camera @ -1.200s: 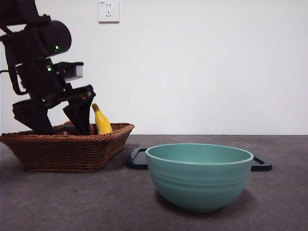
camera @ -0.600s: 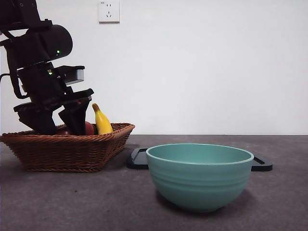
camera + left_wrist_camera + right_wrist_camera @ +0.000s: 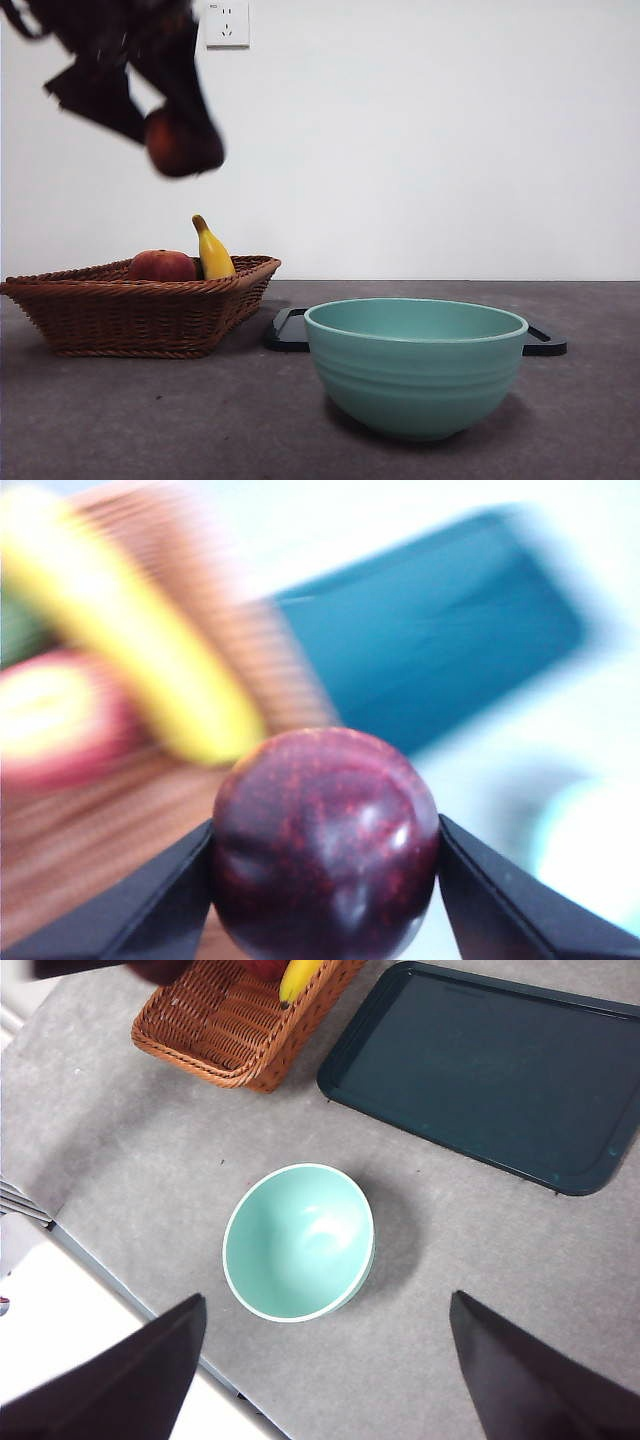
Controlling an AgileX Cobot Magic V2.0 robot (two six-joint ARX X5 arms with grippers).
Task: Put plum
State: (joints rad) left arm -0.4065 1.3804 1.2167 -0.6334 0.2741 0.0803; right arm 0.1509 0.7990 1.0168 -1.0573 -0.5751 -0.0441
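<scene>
My left gripper (image 3: 170, 140) is shut on the dark maroon plum (image 3: 325, 845) and holds it high above the wicker basket (image 3: 140, 305), blurred by motion in the front view, where the plum (image 3: 172, 143) shows between the jaws. In the left wrist view both black jaws press the plum's sides. My right gripper (image 3: 325, 1345) is open and empty, high above the table.
The basket holds a red-orange fruit (image 3: 162, 266) and a yellow banana (image 3: 210, 250). The teal bowl (image 3: 415, 362) stands at the front centre. A dark flat tray (image 3: 490, 1070) lies behind it, right of the basket (image 3: 235, 1020).
My left gripper has risen out of the basket with the plum shut between its jaws. The red-orange fruit now shows uncovered in the basket.
</scene>
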